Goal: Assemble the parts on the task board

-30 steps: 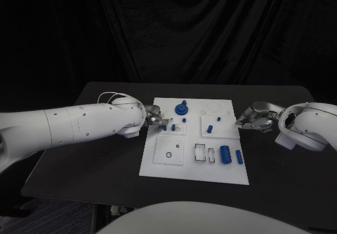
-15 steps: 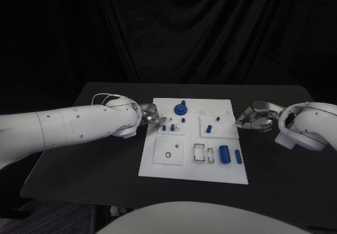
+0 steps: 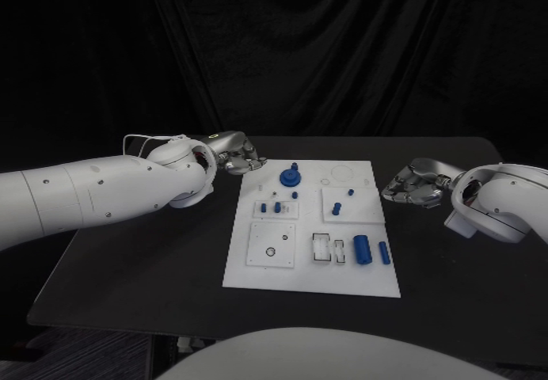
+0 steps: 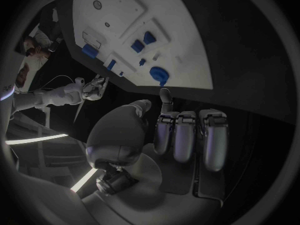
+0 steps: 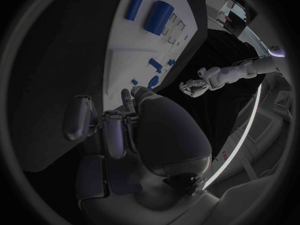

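The white task board (image 3: 278, 267) lies in the middle of the black table. On it stand a blue knob (image 3: 289, 176) at the far end, small blue pegs (image 3: 278, 207) in the middle, and a thick blue cylinder (image 3: 362, 248) beside a thinner one (image 3: 384, 252) near the right edge. My left hand (image 3: 234, 152) hovers off the board's far left corner, its fingers (image 4: 187, 135) curled in and holding nothing; the knob (image 4: 159, 75) lies just beyond them. My right hand (image 3: 411, 184) stays off the board's right edge, fingers (image 5: 115, 127) curled, nothing in it.
A thin white cable (image 3: 142, 141) loops over my left wrist. Outlined recesses (image 3: 325, 249) and a round hole (image 3: 271, 252) mark the board's near half. Black table (image 3: 137, 261) stretches on both sides of the board, with dark curtain behind.
My left hand has lifted away from the pegs at the board's left edge and moved back to the far left corner. The right hand has stayed put.
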Action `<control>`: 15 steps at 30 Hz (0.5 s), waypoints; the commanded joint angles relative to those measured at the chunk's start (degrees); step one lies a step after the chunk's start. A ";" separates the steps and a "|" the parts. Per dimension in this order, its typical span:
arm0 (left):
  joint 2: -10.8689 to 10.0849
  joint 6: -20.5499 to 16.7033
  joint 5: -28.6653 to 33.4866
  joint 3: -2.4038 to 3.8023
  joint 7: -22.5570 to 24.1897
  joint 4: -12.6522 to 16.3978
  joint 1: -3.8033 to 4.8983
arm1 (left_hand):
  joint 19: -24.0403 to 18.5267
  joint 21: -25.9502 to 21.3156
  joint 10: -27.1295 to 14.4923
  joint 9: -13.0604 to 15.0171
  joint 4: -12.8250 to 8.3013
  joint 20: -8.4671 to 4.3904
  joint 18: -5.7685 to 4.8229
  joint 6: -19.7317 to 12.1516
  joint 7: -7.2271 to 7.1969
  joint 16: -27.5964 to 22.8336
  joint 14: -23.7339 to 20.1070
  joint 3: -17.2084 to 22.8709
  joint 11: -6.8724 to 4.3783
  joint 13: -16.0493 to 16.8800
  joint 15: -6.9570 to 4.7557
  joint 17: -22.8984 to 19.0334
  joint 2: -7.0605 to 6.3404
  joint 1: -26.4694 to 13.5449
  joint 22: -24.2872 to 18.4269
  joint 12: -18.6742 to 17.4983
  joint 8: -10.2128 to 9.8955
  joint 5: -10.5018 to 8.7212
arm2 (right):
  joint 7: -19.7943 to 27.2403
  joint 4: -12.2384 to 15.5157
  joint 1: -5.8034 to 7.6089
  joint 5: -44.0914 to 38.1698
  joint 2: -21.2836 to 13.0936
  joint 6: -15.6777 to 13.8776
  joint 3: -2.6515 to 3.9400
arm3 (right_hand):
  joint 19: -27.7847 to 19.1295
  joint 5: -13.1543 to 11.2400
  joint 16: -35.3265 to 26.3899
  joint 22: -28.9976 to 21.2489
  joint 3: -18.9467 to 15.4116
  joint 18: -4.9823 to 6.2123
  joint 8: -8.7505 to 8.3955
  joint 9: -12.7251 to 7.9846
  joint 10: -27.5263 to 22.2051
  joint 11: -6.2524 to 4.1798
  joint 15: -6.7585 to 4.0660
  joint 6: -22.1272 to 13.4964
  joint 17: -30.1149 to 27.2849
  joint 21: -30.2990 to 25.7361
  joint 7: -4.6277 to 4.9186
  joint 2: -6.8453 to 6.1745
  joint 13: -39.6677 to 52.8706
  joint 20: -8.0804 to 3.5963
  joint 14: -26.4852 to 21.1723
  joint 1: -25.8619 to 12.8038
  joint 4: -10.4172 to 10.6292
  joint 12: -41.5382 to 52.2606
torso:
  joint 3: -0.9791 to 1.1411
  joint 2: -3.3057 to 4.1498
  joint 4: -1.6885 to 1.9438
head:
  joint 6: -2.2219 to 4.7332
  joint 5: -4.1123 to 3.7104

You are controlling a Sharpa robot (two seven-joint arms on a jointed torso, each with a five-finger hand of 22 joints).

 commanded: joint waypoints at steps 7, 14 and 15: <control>5.21 -0.32 -4.12 0.00 29.31 -7.29 0.60 | -0.76 0.40 -43.89 -2.37 -0.83 5.87 -0.50 -7.99 3.25 -18.40 -21.24 9.81 6.72 -17.42 5.99 -13.97 -3.55 18.64 13.96 -44.25 -7.52 -9.26 | 3.49 0.15 -0.10 -0.25 0.14 -5.17 0.05 | 0.77 0.84 0.51 9.21 0.44 0.44 0.43 0.22 2.45 -0.63 -0.49 0.83 9.88 0.63 -0.29 -0.56 11.34 -0.17 3.86 0.40 -0.23 0.43 | 0.16 0.09 -0.03 | 0.00 -0.46; 8.62 2.92 -14.33 0.00 28.74 -11.21 -0.37 | 6.03 -0.20 -52.37 -12.25 -5.00 11.59 -0.79 -14.51 1.85 -12.21 -12.09 11.20 5.52 -28.44 3.99 -7.81 -5.16 24.75 15.09 -57.54 -15.02 -16.43 | 3.66 0.29 -0.11 -0.25 -0.07 -5.31 0.05 | 0.79 1.06 0.49 9.22 0.48 0.43 0.43 0.24 2.42 -0.67 -0.53 0.87 9.86 0.65 -0.32 -0.60 11.31 -0.21 3.85 0.44 -0.29 0.41 | 0.10 0.19 -0.26 | 0.00 -0.35; 8.96 3.15 -15.12 0.00 28.37 -11.54 -0.56 | 6.03 -0.20 -52.54 -14.09 -5.29 12.37 -0.79 -15.78 1.09 -12.00 -11.25 11.32 5.44 -29.54 3.87 -7.70 -5.52 25.06 15.09 -58.49 -14.98 -17.83 | 3.68 0.31 -0.11 -0.25 -0.08 -5.33 0.05 | 0.79 1.06 0.49 9.22 0.48 0.43 0.43 0.24 2.42 -0.67 -0.53 0.87 9.86 0.65 -0.32 -0.60 11.31 -0.21 3.85 0.44 -0.29 0.41 | 0.10 0.15 -0.25 | 0.00 -0.31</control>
